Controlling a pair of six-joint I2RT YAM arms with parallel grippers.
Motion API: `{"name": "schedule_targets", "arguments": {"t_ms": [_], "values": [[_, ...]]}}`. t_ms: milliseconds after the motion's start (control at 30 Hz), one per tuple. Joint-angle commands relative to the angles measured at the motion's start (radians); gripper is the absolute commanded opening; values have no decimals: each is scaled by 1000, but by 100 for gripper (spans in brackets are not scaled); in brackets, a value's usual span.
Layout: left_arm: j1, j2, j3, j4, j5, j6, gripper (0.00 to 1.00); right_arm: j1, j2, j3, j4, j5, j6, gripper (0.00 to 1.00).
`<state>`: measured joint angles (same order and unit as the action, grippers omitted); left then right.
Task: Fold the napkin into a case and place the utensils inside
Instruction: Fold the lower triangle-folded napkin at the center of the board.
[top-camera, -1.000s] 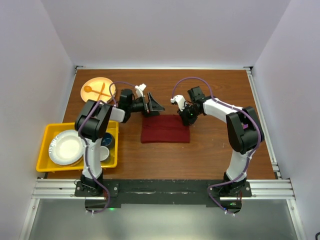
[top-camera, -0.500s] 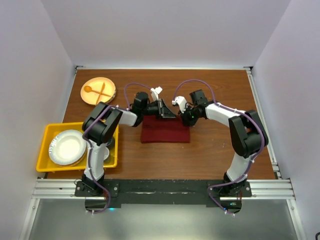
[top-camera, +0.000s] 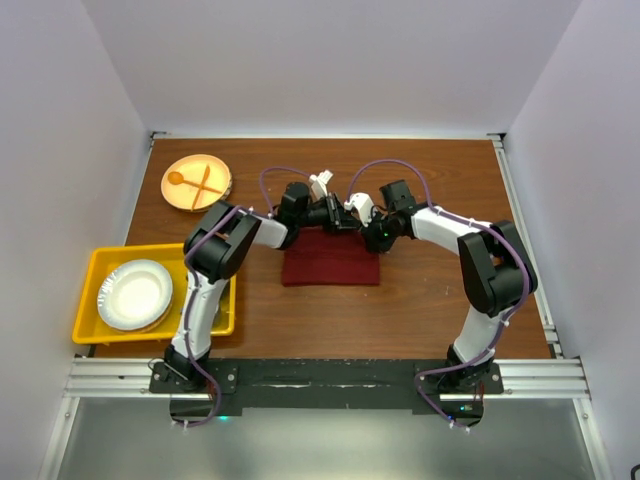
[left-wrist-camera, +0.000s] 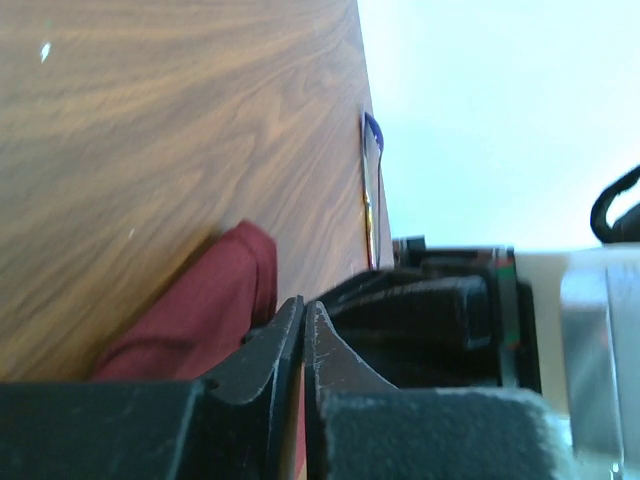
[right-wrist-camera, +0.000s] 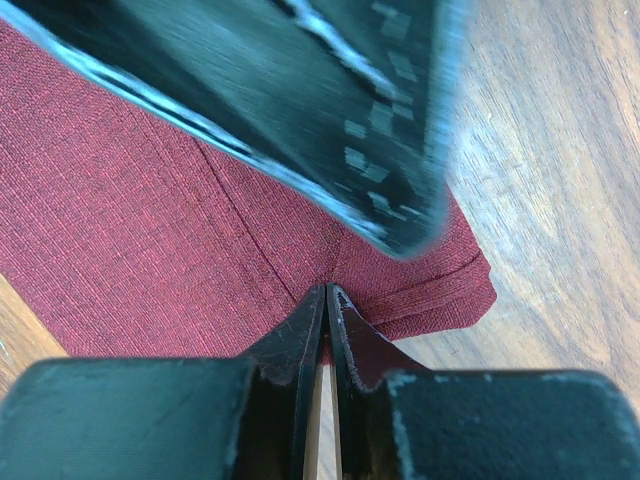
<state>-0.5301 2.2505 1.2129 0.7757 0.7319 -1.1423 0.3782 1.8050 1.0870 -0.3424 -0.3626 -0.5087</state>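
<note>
1. The napkin (top-camera: 330, 265) lies folded flat on the table (top-camera: 440, 300).
2. The right end effector (top-camera: 374, 234) is clamped on its far edge, and the left end effector (top-camera: 338, 216) looks shut above it.
3. Likely a one-point hold, for folding.

My left arm (top-camera: 203, 300) and right arm (top-camera: 440, 222) are white with black joints; a purple cable (top-camera: 385, 165) loops along each. Black bases (top-camera: 185, 372) at 6 o'clock.

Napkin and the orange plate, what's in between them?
In the top view, the left arm reaches across the bare wooden table between the napkin and the orange plate; nothing else lies there.
</note>
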Motion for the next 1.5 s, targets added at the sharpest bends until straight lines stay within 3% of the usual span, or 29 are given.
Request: {"name": "schedule_targets", "arguments": {"t_ms": [0,133,300,400,433,567,800,1000,1233,1467], "values": [[-16,24,68,-55,-32,21,7,-5,34,-39,-21,24,-14,11],[-15,20,65,-171,-69,94,0,-5,40,-39,-23,24,-8,11],[-25,53,102,-337,-112,188,0,-5,37,-16,-43,16,-2,12],[-24,90,132,-478,-143,222,0,-5,24,19,-89,-16,9,19],[-24,93,134,-487,-166,228,0,-4,16,43,-122,-30,22,26],[-24,95,131,-512,-178,243,0,-8,-30,123,-234,-133,79,40],[-22,90,123,-544,-190,271,0,-90,-49,241,-296,-304,281,51],[-21,86,109,-547,-184,282,0,-171,68,300,-258,-510,473,85],[-18,78,88,-540,-181,285,0,-197,148,278,-127,-622,711,96],[-16,83,91,-533,-184,286,0,-213,197,223,-12,-622,852,97]]}}
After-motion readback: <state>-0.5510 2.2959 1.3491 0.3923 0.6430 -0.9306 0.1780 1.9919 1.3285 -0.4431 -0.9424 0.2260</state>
